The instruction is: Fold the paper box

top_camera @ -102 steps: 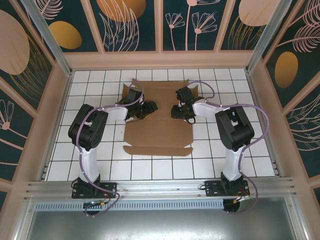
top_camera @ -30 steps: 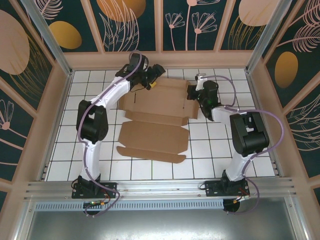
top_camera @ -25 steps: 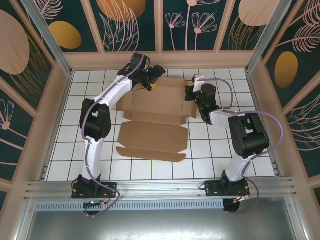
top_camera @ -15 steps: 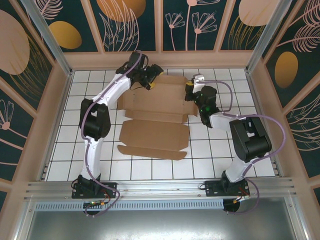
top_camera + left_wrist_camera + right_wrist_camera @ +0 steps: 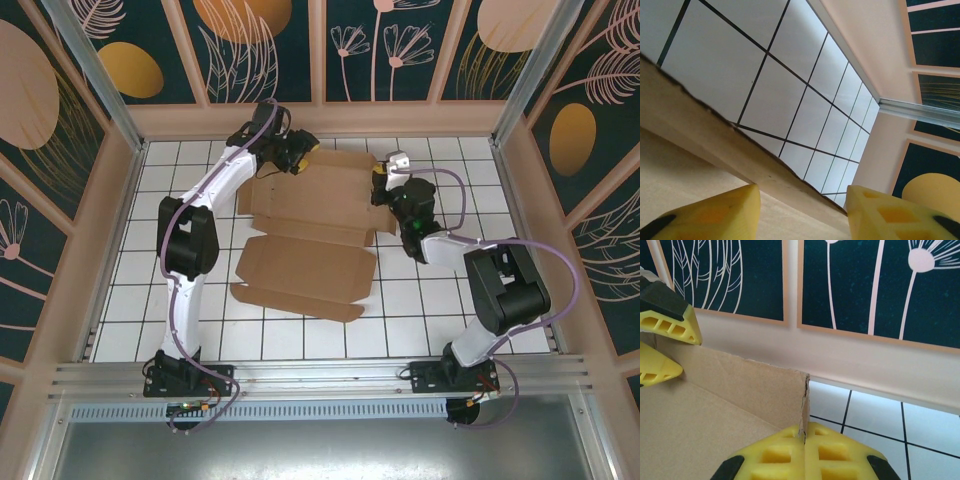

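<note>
— Where's the paper box [image 5: 305, 265]?
— Middle of the tiled table [image 5: 180, 170]. The near panels lie flat and the far edge stands up as a low wall.
— Right gripper [image 5: 383, 185]?
— At the box's far right corner. Its yellow fingers [image 5: 775, 457] are pinched together on the end of that wall.
— Left gripper [image 5: 297, 153]?
— Far edge, a little left of the middle. Its fingers [image 5: 720, 212] are spread well apart with the cardboard edge running between them, and they aren't clamped on it.
</note>
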### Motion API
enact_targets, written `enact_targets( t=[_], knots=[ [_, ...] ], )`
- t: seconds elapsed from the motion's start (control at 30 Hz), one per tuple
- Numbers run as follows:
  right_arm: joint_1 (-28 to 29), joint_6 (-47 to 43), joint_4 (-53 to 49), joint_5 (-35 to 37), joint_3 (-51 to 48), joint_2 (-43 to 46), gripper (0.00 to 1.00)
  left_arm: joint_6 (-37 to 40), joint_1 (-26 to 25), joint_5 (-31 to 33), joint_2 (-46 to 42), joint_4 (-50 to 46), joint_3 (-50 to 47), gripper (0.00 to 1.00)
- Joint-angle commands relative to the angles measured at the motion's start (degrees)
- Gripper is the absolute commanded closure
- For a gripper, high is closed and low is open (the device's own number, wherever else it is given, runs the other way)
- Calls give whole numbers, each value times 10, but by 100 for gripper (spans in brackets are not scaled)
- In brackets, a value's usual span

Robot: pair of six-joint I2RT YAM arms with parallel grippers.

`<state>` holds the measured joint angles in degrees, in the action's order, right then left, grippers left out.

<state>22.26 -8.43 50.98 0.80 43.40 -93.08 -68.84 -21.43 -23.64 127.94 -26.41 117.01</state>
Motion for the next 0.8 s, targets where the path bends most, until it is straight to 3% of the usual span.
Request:
enact_targets(
  t=[0.0,0.2,0.5,0.57,0.63,0.77],
  knots=[
    [11,-29,50,27,-13,27,100,-22,2,-16,14,-5,19,55],
    [16,-38,70,36,-27,35,100,-21,2,-19,11,-3,18,67],
    [19,-57,87,58,-40,38,98,-21,2,-23,-19,11,-12,76],
    [19,-62,96,59,-44,38,98,-19,2,-27,-28,11,-24,67],
    [19,-67,111,58,-52,40,99,-23,2,-30,-46,12,-47,42],
    [25,-85,140,63,-63,43,99,-45,4,-32,-79,19,-84,26]
  ],
)
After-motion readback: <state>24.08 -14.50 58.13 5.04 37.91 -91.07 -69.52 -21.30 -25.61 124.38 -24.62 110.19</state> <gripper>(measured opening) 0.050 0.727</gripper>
